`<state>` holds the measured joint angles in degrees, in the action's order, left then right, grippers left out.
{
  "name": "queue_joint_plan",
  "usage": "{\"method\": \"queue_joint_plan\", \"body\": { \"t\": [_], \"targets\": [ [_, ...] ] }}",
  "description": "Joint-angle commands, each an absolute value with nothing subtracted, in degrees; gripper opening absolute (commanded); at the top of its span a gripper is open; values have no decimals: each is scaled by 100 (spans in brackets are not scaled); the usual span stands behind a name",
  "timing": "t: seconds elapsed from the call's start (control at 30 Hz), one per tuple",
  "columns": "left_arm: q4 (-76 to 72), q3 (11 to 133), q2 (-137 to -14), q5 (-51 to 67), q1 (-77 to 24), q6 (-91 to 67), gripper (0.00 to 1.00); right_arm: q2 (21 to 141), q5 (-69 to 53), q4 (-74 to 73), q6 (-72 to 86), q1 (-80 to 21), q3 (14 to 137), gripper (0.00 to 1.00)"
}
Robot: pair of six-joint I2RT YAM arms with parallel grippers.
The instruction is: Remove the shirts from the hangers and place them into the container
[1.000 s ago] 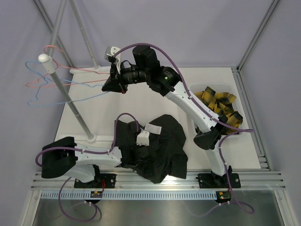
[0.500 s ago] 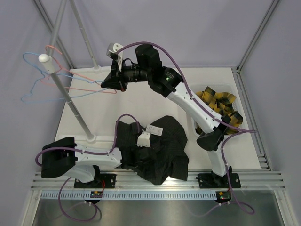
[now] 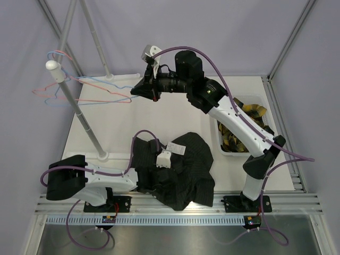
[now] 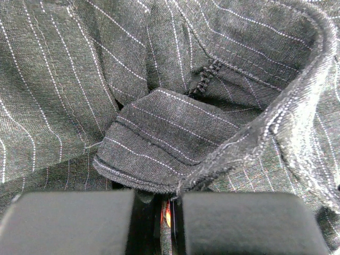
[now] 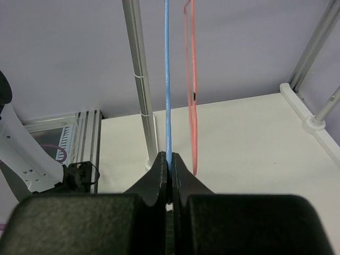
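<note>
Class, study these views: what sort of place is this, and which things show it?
Likely a robotics lab test cell: left arm and right arm bolted to a metal rail, plain walls on a metal frame, and a small hanger rack on the white table.

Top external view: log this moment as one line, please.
right hand: shut on blue hanger | left hand: shut on black shirt, on table | plaid shirt: in container

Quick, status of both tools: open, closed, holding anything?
Left tool: closed, pinching a fold of the black shirt.
Right tool: closed on the wire of the light blue hanger.
</note>
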<state>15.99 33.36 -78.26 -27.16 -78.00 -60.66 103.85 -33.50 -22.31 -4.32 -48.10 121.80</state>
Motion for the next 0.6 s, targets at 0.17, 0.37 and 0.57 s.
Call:
{"method": "queue_joint_plan", "body": {
  "t": [0.17,0.37,0.57],
  "targets": [
    [1880,3542,-8104,-2469,-7989,-6170,0,9722,-3156,-1539,-211,-4685,11541,0],
    [2337,4111,-7789,-2961,-8147,-5610,0,8784,-2463,-1635,87,-4702,10513,61],
    [3100,5350,-7383,-3577,-7893,-4344,0,7316,-416,-2915,615,-4755,9800,99]
  ]
}}
